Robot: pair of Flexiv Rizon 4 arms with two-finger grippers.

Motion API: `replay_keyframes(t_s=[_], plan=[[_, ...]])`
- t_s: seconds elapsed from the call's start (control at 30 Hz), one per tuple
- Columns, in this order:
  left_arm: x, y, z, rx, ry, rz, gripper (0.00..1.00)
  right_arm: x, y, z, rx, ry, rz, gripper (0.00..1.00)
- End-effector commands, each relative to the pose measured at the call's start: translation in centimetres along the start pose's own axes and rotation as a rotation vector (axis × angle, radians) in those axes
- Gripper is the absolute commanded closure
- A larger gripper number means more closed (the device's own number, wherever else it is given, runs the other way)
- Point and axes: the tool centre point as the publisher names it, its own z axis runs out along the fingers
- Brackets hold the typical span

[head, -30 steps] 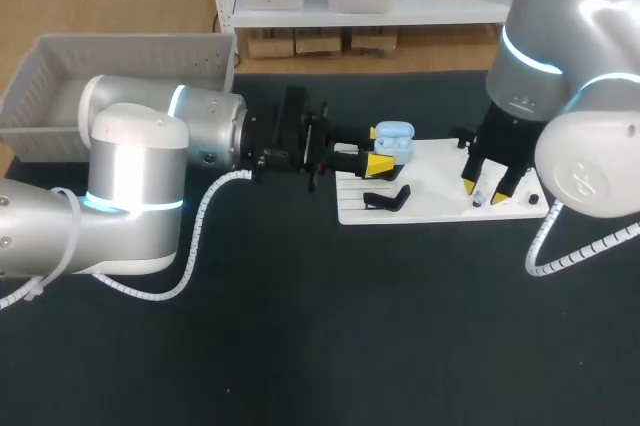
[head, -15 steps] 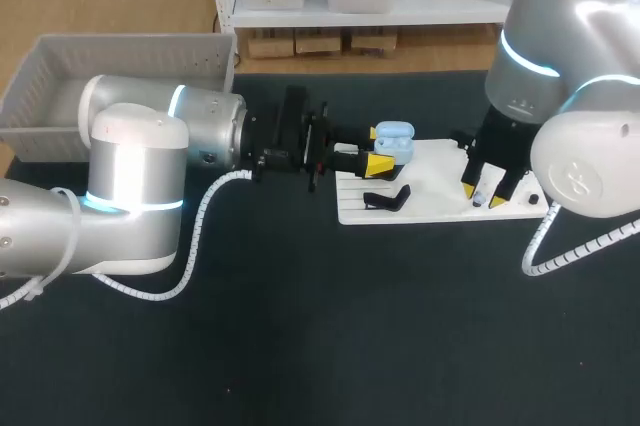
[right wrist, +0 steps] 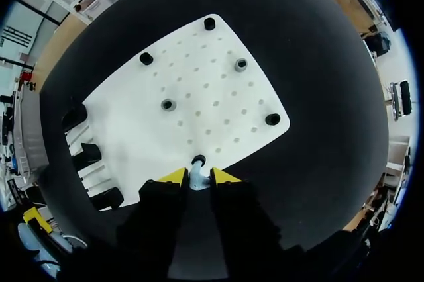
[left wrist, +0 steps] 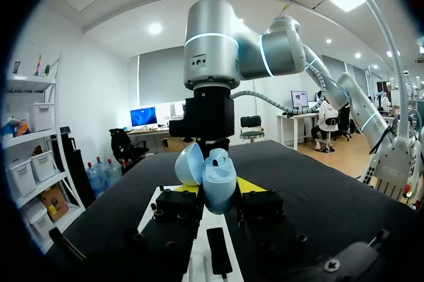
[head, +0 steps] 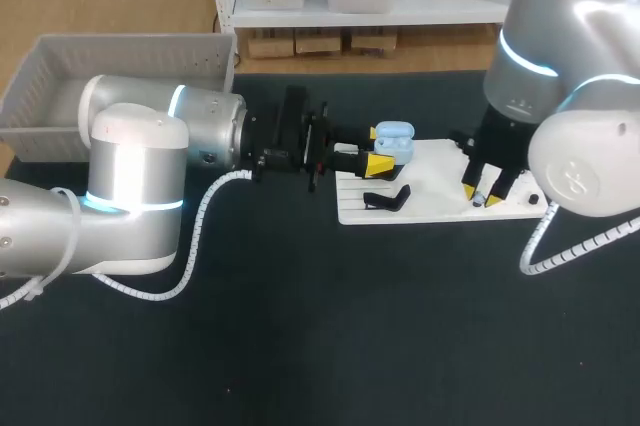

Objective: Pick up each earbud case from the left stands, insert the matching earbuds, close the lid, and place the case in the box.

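One grey box (head: 120,56) stands at the far left of the table, behind the left arm (head: 150,146). That arm lies across the table towards the middle. Its left gripper (head: 378,161) grasps the single light blue earbud case (head: 393,141) from two sides, just above the near-left corner of the white board (head: 430,171). In the left wrist view the case (left wrist: 217,179) sits upright between the two yellow fingertips (left wrist: 255,188) with its lid (left wrist: 189,163) swung open.

The right wrist view shows three black stands (right wrist: 86,156) in a row along the board's left edge. The head view shows only one of them (head: 385,198) clearly.

Six small pegs (right wrist: 168,104) can be counted on the board (right wrist: 199,90): two grey ones in the middle and four dark ones towards its corners. The nearest dark peg is partly covered.

At the right, the right arm (head: 560,66) hangs over the board's right end. Its right gripper (head: 483,194) points down with the fingers clenched on one small pale earbud (right wrist: 197,177). From this angle the earbud seems to rest at or just above the nearest dark peg. Whether it touches the peg cannot be told.
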Motion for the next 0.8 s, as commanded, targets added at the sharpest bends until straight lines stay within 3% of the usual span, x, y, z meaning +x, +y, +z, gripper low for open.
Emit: replay_keyframes(t_s=[0.03,0.1,0.17,0.2,0.47,0.8], plan=[[0.1,-0.1,0.0,-0.003,-0.001,0.002,1.0,0.0,0.1,0.0,0.004,0.001,0.0,0.81],[0.1,-0.1,0.0,-0.003,-0.001,0.002,1.0,0.0,0.1,0.0,0.006,0.002,0.0,0.83],[0.1,-0.1,0.0,-0.003,-0.001,0.002,1.0,0.0,0.1,0.0,0.008,0.002,0.0,0.98],[0.1,-0.1,0.0,-0.003,-0.001,0.002,1.0,0.0,0.1,0.0,0.009,0.001,0.0,1.0],[0.1,-0.1,0.0,-0.003,-0.001,0.002,1.0,0.5,0.2,-1.8,-0.012,-0.004,-0.006,1.0],[0.1,-0.1,0.0,-0.003,-0.001,0.002,1.0,1.6,0.2,-7.2,-0.066,-0.033,-0.035,1.0]])
